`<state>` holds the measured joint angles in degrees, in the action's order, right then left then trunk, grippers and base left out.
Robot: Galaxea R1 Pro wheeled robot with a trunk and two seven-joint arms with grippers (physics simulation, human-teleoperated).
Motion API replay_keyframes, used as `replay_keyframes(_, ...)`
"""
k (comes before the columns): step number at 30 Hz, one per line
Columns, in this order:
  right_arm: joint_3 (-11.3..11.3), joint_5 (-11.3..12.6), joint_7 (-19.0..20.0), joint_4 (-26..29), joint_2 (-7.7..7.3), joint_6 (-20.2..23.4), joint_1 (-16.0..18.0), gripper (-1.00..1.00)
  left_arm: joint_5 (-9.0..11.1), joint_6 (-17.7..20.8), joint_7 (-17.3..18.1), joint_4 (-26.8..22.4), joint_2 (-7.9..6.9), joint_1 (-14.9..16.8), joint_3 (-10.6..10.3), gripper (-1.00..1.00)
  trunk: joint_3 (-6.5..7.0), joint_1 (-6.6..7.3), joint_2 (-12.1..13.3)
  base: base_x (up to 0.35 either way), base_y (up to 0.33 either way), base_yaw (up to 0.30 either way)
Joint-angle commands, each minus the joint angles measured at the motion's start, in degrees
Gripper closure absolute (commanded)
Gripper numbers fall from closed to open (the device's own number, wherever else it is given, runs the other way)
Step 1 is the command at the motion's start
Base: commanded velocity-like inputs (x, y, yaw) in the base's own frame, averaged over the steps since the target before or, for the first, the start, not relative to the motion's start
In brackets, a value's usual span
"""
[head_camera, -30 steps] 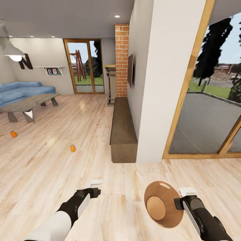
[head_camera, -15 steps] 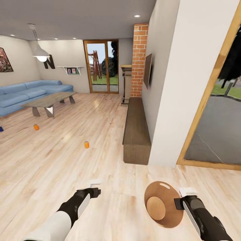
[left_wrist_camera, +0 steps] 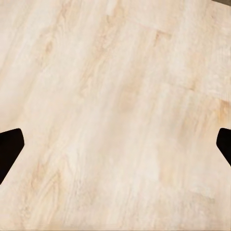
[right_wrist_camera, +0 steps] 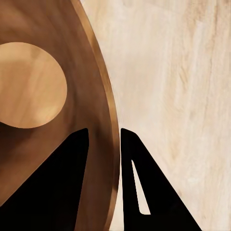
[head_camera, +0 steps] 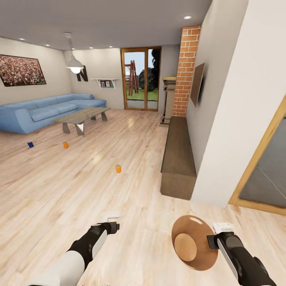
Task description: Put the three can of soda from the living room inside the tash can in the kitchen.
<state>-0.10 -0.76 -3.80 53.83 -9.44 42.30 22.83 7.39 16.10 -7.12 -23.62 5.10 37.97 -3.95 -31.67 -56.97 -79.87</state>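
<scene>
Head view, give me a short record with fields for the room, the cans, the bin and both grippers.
room: living room, light-blue corner sofa, low table
cans: near orange soda can, far orange soda can, blue soda can, all on the wooden floor
bin: round wood-toned trash can, inside bare
right gripper: shut on the trash can's rim
left gripper: open, holding nothing

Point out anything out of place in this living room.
Three soda cans stand loose on the wood floor: a blue can and an orange can near the low table, another orange can mid-room. The right pincer grips the trash can by its rim.
</scene>
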Motion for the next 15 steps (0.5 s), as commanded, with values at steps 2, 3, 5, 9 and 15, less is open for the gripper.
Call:
replay_keyframes(2,0.01,0.23,0.03,0.00,0.00,-0.02,0.02,1.00,-0.01,-0.01,0.00,-0.01,0.00,0.00,0.00,-1.00,0.01,0.00,0.00,0.000,0.000,0.287)
replay_keyframes(3,0.01,0.23,0.03,-0.01,0.02,-0.02,0.02,1.00,-0.01,-0.01,0.00,0.00,0.00,0.00,0.00,-1.00,0.03,0.00,0.00,0.000,0.000,0.287)
replay_keyframes(5,0.01,0.23,0.02,-0.03,-0.02,-0.02,0.02,1.00,-0.01,-0.01,0.00,-0.01,0.00,0.00,0.00,-1.00,0.07,0.00,0.00,0.000,0.000,0.285)
replay_keyframes(9,-0.02,0.25,0.08,-0.31,-0.04,-0.06,0.02,1.00,-0.01,-0.03,0.00,0.00,0.00,0.00,0.00,-1.00,0.22,0.00,0.00,0.000,0.000,0.267)
replay_keyframes(15,-0.07,0.31,0.10,-0.66,-0.11,-1.11,0.02,1.00,-0.01,-0.03,0.00,0.03,0.00,0.00,0.00,-1.00,0.49,0.00,0.00,0.000,0.000,0.163)
